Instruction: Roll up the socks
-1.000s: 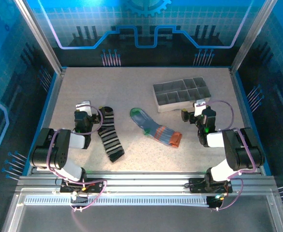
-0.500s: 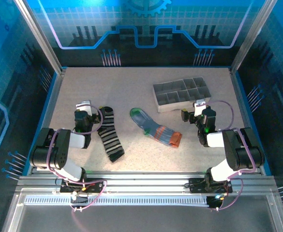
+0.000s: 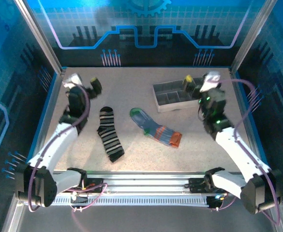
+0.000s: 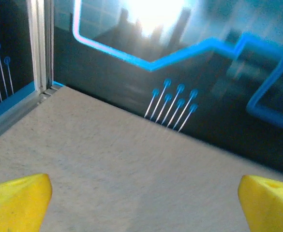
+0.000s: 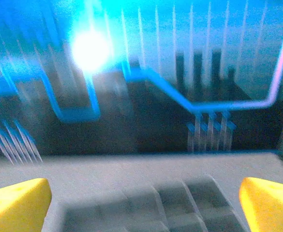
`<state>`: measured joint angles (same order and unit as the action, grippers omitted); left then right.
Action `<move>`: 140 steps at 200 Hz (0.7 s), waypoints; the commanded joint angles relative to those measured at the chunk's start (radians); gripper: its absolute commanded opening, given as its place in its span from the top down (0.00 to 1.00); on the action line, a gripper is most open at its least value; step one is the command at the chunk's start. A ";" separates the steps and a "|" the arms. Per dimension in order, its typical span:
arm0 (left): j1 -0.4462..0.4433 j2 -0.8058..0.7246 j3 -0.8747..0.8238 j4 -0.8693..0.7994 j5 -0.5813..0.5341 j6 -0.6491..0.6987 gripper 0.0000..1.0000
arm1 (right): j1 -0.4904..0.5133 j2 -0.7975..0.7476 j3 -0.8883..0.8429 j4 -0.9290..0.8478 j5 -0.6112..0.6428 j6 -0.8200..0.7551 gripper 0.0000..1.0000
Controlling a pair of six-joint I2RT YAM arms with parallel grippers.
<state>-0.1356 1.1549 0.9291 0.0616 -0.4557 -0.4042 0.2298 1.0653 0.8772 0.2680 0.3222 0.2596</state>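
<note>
The black sock [image 3: 111,133] with thin white stripes lies flat at left of centre. Right of it, the blue-grey striped sock [image 3: 155,128] lies slanted, its green toe toward the back and its orange-red cuff toward the front right. My left gripper [image 3: 94,87] hangs open above the back left of the table, behind the black sock. In the left wrist view its yellow fingertips [image 4: 16,200] stand wide apart over bare table. My right gripper [image 3: 190,85] is open above the grey tray [image 3: 169,105], with nothing between its yellow fingertips [image 5: 16,202].
The grey divided tray [image 5: 189,189] stands at the back right, blurred in the right wrist view. Blue-lit walls [image 3: 141,34] and metal posts [image 3: 39,36] close in the table. Speckled table surface [image 4: 107,159] stretches to the back wall.
Both arms have risen from their folded pose near the front and reached toward the back, the left to the back left, the right over the tray. The socks have not moved.
</note>
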 commanded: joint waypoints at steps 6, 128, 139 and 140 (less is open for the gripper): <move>0.106 0.053 0.137 -0.524 0.311 -0.415 0.01 | -0.146 0.042 0.008 -0.166 -0.381 0.355 0.00; 0.025 0.336 -0.044 -0.733 0.635 -0.403 0.63 | 0.930 0.260 -0.130 -0.218 -0.244 -0.766 0.02; -0.016 0.374 -0.030 -0.705 0.605 -0.365 0.63 | 0.940 0.302 -0.135 -0.183 -0.251 -0.788 0.03; -0.021 0.378 -0.029 -0.705 0.602 -0.362 0.63 | 0.940 0.306 -0.135 -0.181 -0.252 -0.789 0.03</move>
<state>-0.0937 1.4715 0.8928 -0.7116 0.1398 -0.8513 1.1458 1.3075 0.7719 -0.0143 0.1097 -0.3344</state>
